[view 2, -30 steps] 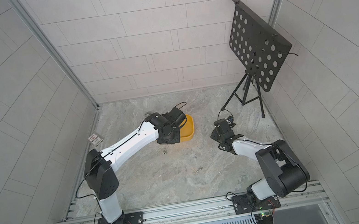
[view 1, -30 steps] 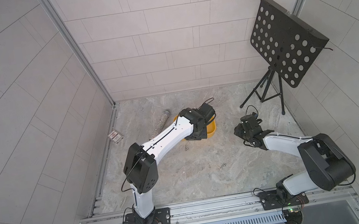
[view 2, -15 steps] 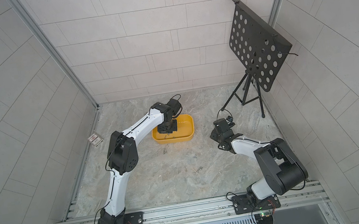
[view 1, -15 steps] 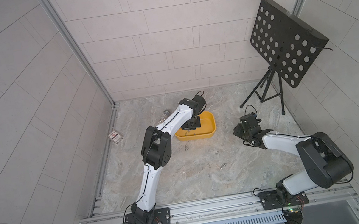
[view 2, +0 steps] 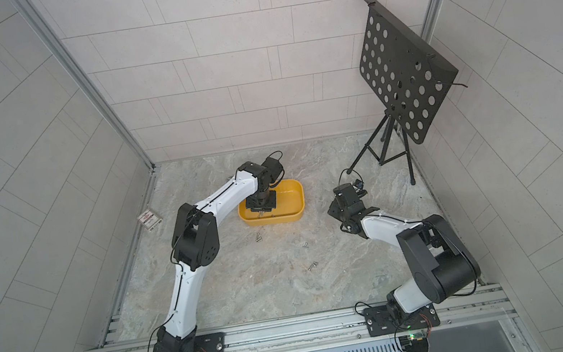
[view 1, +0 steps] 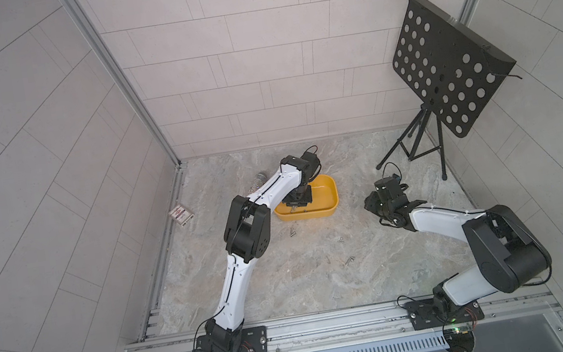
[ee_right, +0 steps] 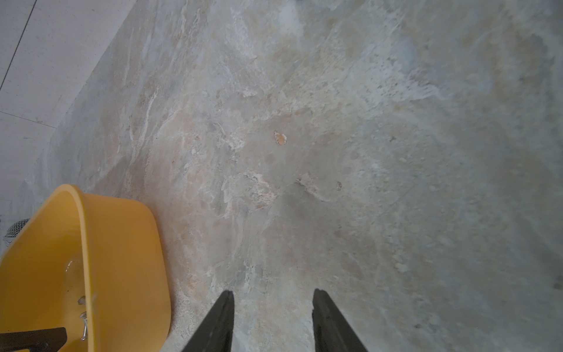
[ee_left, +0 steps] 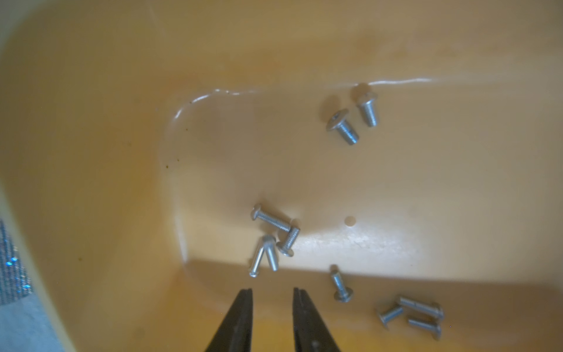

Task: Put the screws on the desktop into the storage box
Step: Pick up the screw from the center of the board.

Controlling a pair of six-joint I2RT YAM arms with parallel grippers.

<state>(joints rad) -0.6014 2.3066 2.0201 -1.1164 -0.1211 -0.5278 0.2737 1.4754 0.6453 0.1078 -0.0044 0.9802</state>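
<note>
Screws (ee_left: pixel 271 221) in storage box (ee_left: pixel 91 152) under spread left gripper (ee_left: pixel 272 291) | right gripper (ee_right: pixel 273 292) spread, empty | glittery tube (view 1: pixel 256 184) beside box

The left gripper (ee_left: pixel 272 292) hangs inside the storage box (view 1: pixel 329 203) and fills its left half; the right half is free from above. Between the box and the right gripper (ee_right: pixel 272 294) the desktop (view 1: pixel 309 294) lies bare. The near middle holds only scattered screws (view 1: pixel 348 260). The left arm (view 1: pixel 246 227) bars the left side. The legs of the music stand (view 1: pixel 459 33) crowd the far right corner.
</note>
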